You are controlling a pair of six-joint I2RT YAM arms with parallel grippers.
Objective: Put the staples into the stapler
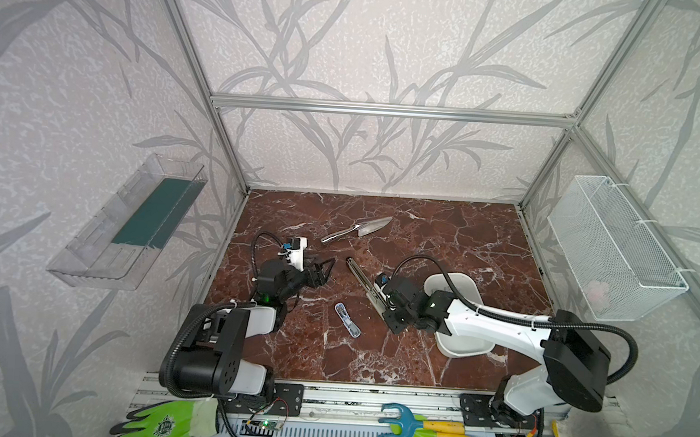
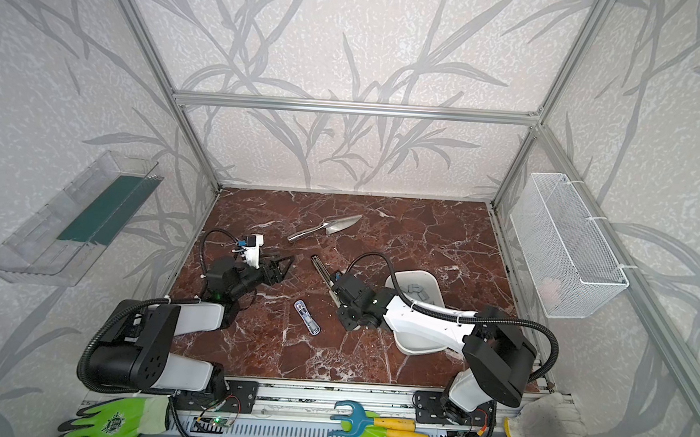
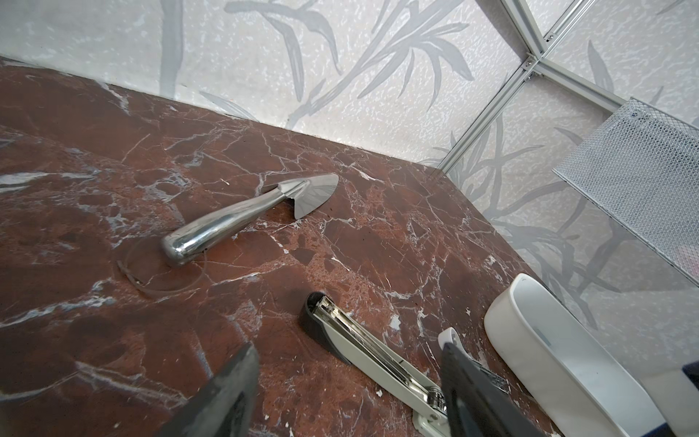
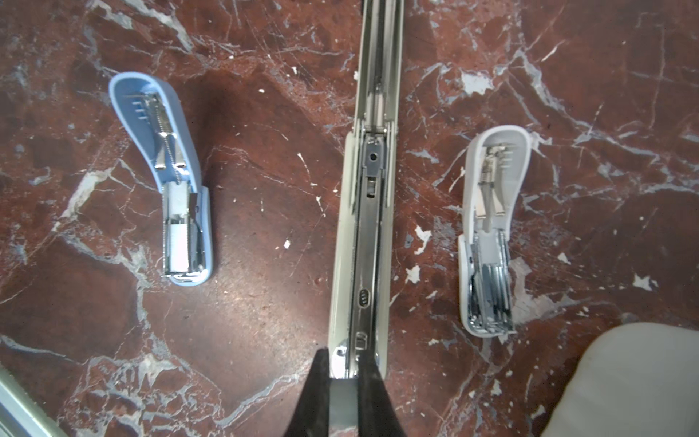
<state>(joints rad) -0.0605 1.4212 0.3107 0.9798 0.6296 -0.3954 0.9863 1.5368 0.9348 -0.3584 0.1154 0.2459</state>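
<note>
The long grey stapler [image 1: 367,285] lies opened flat on the marble table, its magazine channel facing up [image 4: 365,227]. My right gripper [image 4: 344,363] is at the stapler's near end, shut on a dull-grey strip of staples [image 4: 342,401] that points into the channel. More staples [image 2: 416,292] lie in the white tray [image 2: 419,348], partly hidden by my right arm. Left of the stapler's far end my left gripper [image 1: 324,270] stands open and empty; in the left wrist view its fingers [image 3: 234,382] frame the stapler [image 3: 363,348].
A small blue stapler [image 4: 166,181] and a small white one [image 4: 491,234] lie open on either side of the long stapler. A metal trowel [image 1: 358,229] lies further back. A wire basket [image 1: 617,248] hangs on the right wall, a clear bin [image 1: 131,223] on the left.
</note>
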